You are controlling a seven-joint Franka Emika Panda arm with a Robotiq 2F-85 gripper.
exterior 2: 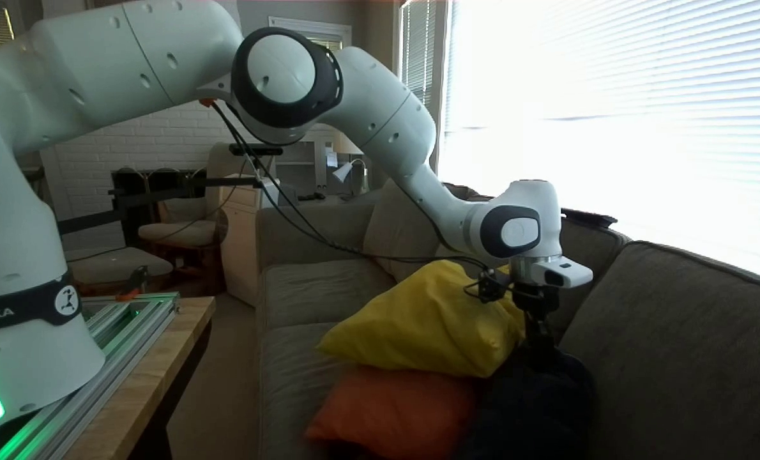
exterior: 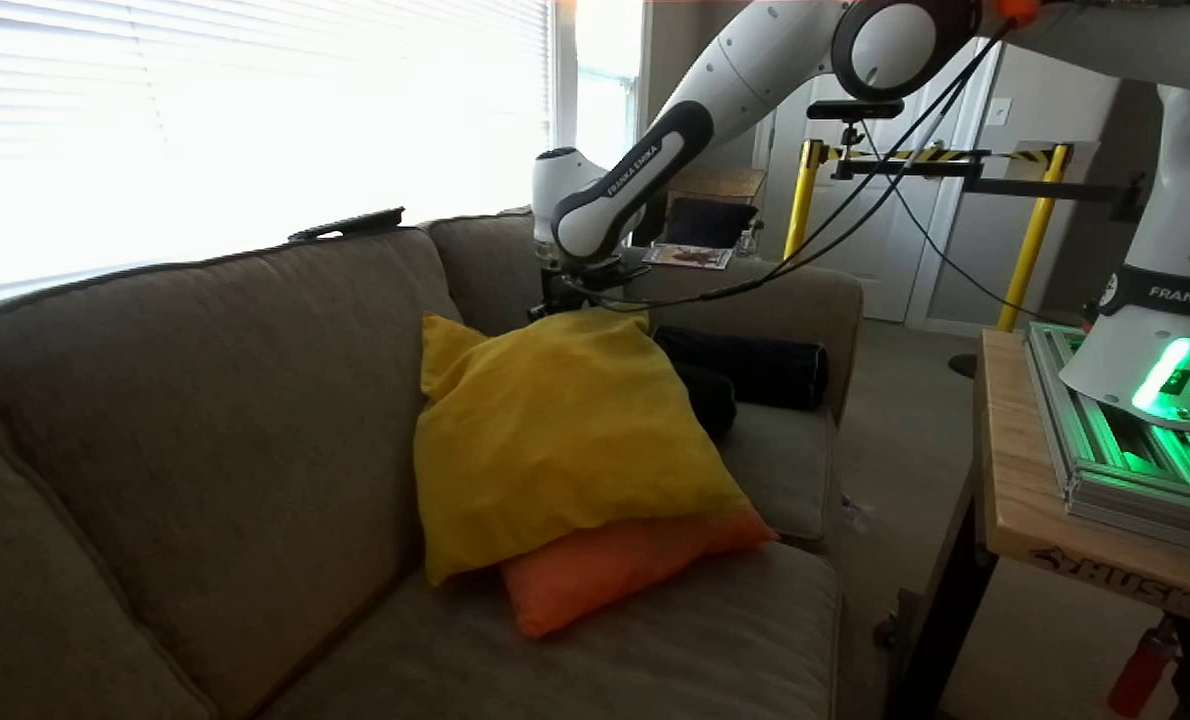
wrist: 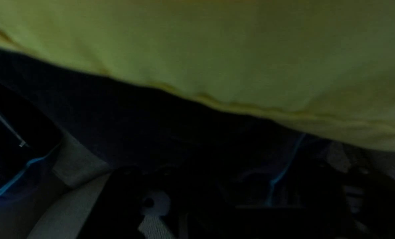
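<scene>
My gripper (exterior 2: 539, 345) points down behind the yellow pillow (exterior 2: 428, 326), at a dark navy cloth item (exterior 2: 533, 409). In an exterior view the gripper (exterior: 555, 298) shows only in part above the yellow pillow (exterior: 565, 440). In the wrist view the gripper (wrist: 244, 186) is very dark. Its fingers look wide apart, with dark cloth (wrist: 134, 122) with a blue seam between them. I cannot tell whether they touch it. The yellow pillow (wrist: 197, 49) fills the top of that view. It rests on an orange pillow (exterior: 605, 580), also visible in an exterior view (exterior 2: 396, 409).
A grey sofa (exterior: 215, 440) holds the pillows. Another dark rolled item (exterior: 745, 365) lies by its armrest. A flat dark object (exterior: 350, 225) lies on the backrest below the window. The arm's base stands on a wooden workbench (exterior: 1015, 490). Cables (exterior: 755, 285) hang along the arm.
</scene>
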